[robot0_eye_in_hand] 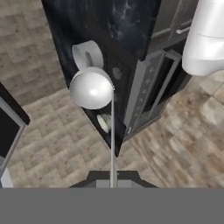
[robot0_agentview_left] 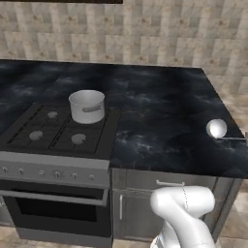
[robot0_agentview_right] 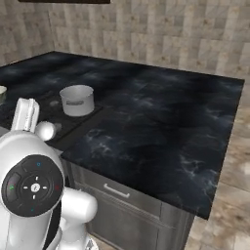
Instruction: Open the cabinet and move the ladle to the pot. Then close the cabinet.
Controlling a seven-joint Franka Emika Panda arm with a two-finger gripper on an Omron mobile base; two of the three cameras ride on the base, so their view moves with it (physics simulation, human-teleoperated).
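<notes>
The ladle (robot0_eye_in_hand: 92, 89) is carried by the far end of its thin handle, which runs straight down the hand view into the gripper (robot0_eye_in_hand: 113, 181); the fingers sit tight against the handle on both sides, so the gripper looks clamped on it. Holding it by the tip keeps the ball-like bowl well out in front of the hand, which I judge suits lowering that bowl into a narrow vessel without the fingers reaching the rim. In the left base view the ladle's bowl hangs at about 3 o'clock, above the right edge of the black counter (robot0_agentview_left: 160, 121), while the pot (robot0_agentview_left: 87, 106) stands on the stove (robot0_agentview_left: 58, 131) at about 10 o'clock, well apart from it. In the hand view the pot sits just beyond the bowl, at 12 o'clock from it. A dark strip of the counter (robot0_agentview_left: 63, 1) shows at 12 o'clock. No brand, label or writing can be read anywhere; the stove knobs are too small to tell.
</notes>
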